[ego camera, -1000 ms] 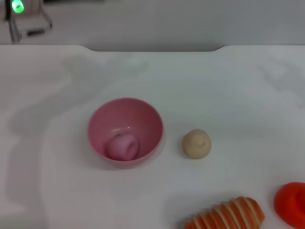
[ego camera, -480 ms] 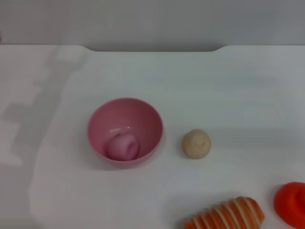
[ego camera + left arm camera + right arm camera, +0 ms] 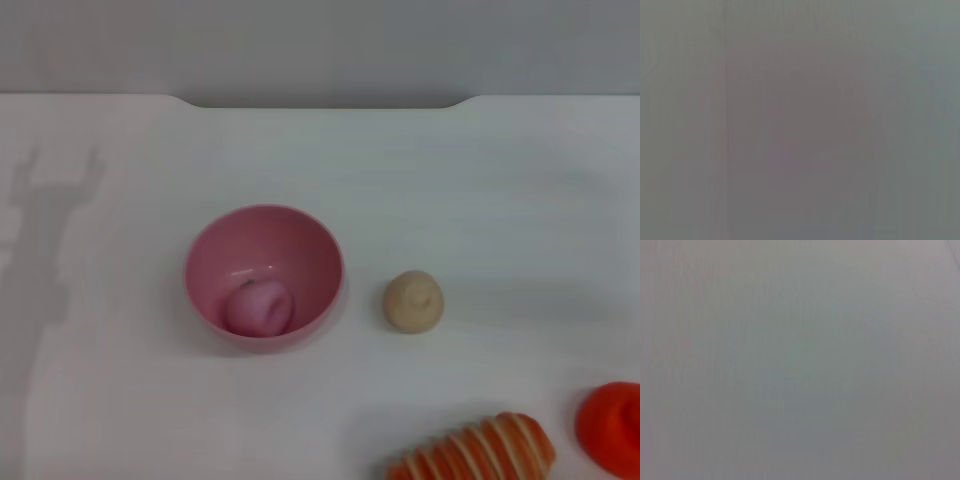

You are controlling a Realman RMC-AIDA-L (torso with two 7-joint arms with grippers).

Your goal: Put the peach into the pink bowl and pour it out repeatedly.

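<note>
The peach (image 3: 258, 307) sits inside the pink bowl (image 3: 305, 243) on the white surface (image 3: 480, 190), the left arm's shadow has slid away, neither hand is in view, so no pouring is under way.

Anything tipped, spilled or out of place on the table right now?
Nothing stands out. The glossy pink plastic bowl stands upright with the small pink toy peach inside it. The beige ball with a nub sits apart to its right. Neither gripper is in view.
</note>
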